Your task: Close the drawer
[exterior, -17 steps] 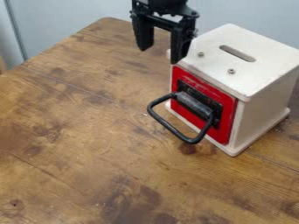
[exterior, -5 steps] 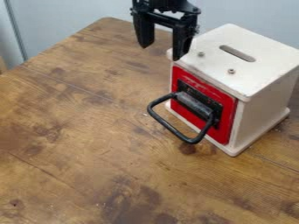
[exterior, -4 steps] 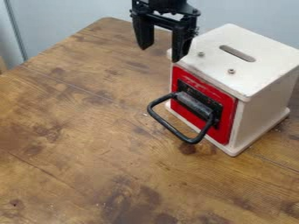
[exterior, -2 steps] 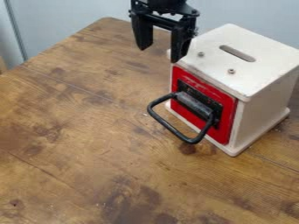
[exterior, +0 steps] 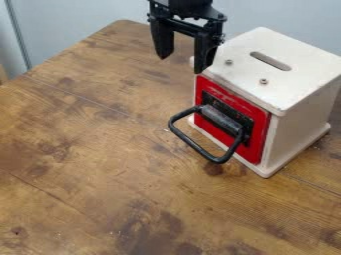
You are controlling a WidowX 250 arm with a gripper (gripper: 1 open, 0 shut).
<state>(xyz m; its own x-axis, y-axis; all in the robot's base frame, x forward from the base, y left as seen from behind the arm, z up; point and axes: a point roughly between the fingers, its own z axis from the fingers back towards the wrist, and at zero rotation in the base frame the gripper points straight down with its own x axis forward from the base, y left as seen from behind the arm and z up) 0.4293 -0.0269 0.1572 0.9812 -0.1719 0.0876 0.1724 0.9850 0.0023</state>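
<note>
The red drawer [exterior: 230,112] sits in the front face of a cream box [exterior: 277,90] with a slot on top, at the right of the wooden table [exterior: 94,149]. Its black front plate and big black loop handle [exterior: 204,138] point toward the front left. The red front looks about level with the box face; I cannot tell how far it sticks out. My black gripper [exterior: 181,52] hangs above the table at the back, just left of the box's back corner, fingers open and pointing down, holding nothing.
The table's left edge runs diagonally at the far left, with a pale wall behind. The cream box stands at the right of the picture.
</note>
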